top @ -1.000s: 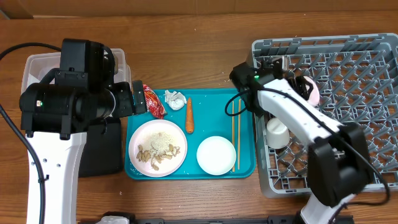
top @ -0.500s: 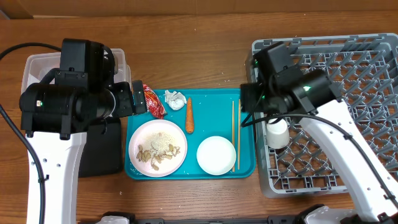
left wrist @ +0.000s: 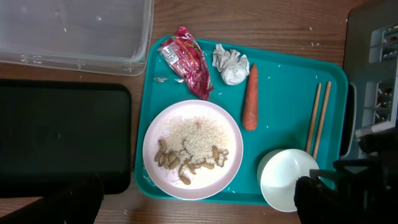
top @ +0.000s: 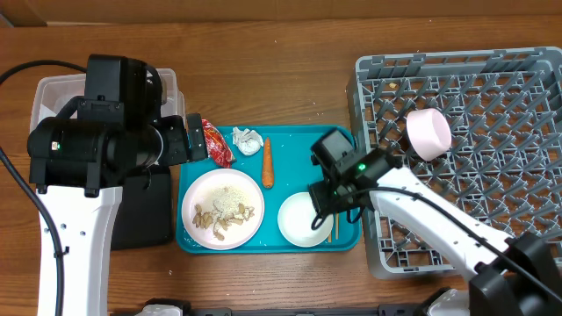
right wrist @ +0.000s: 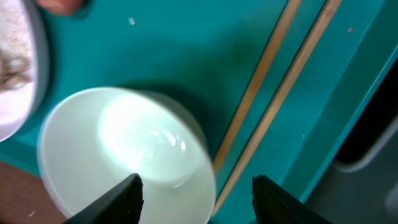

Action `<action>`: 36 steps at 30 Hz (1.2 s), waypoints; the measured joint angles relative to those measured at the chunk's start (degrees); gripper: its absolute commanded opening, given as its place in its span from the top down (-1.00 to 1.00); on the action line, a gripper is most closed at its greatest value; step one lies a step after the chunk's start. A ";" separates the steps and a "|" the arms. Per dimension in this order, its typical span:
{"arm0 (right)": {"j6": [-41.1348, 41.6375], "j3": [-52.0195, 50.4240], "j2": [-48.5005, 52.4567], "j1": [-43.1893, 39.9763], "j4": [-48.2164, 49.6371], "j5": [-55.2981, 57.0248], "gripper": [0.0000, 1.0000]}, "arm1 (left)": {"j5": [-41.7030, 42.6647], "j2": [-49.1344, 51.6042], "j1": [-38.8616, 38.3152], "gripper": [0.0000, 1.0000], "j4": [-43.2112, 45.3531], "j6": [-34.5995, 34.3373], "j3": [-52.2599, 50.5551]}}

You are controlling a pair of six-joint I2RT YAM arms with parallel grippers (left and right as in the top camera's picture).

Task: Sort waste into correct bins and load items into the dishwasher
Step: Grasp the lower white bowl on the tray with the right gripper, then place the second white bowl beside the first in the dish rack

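Observation:
On the teal tray (top: 290, 140) a white bowl (top: 299, 219) lies beside the chopsticks (left wrist: 318, 118). My right gripper (right wrist: 202, 193) hovers low and open; the bowl's right rim (right wrist: 199, 162) and the chopsticks (right wrist: 280, 87) lie between its jaws. The plate (left wrist: 193, 149) carries beige food scraps (left wrist: 186, 162). Behind it lie the carrot (left wrist: 249, 102), paper ball (left wrist: 229, 64) and red wrapper (left wrist: 186, 59). My left gripper (left wrist: 196, 196) hangs high over the tray's left edge, wide open and empty. A second bowl (top: 428, 132) rests tilted in the grey dish rack (top: 492, 202).
The clear tub (left wrist: 74, 31) stands at the far left, with the black tray (left wrist: 62, 137) in front of it. The left arm's bulk (top: 97, 140) covers much of both in the overhead view. The rack's left wall (top: 364, 175) rises right beside the teal tray.
The right arm left the rack, where a bowl and a white cup rest, and swung left and down over the tray's bowl and chopsticks, its jaws narrowing. The left arm stayed still.

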 measured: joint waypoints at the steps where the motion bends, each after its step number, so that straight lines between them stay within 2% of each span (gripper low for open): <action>1: 0.00 -1.68 0.00 0.00 1.73 0.55 -0.25 | 0.00 0.00 0.00 -1.00 -0.02 0.00 0.00; 4: -0.02 -5.66 0.00 0.04 6.29 1.27 -0.19 | 0.00 0.00 0.00 -1.00 0.00 0.00 0.00; 7: -0.44 -7.89 0.00 0.07 8.48 1.22 0.21 | 0.00 0.00 0.00 -1.00 0.00 0.00 0.00; 9: -0.33 -8.31 0.00 0.17 8.70 0.92 0.32 | 0.00 0.00 0.00 -1.00 0.00 0.00 0.00; 13: -0.15 -8.33 0.00 0.20 8.76 0.37 0.79 | 0.00 0.00 0.00 -1.00 0.00 0.00 0.00; 15: -0.61 -8.33 0.00 0.20 8.70 0.13 0.92 | 0.00 0.00 0.00 -1.00 0.00 0.00 0.00; 21: -0.20 -5.66 -0.04 0.20 4.85 0.48 0.92 | 0.00 0.00 0.00 -1.00 0.00 0.00 0.00; 29: 0.28 8.26 -4.15 0.20 -1.88 7.98 0.92 | 0.02 0.00 0.00 -1.00 0.00 0.00 0.00; 32: 3.04 13.18 -6.93 0.17 -4.81 18.84 0.92 | 0.00 0.00 0.00 -1.00 0.00 0.00 0.00; 36: 7.82 15.45 -9.92 -1.31 -5.84 42.42 0.92 | 0.00 0.00 0.00 -1.00 0.00 0.00 0.00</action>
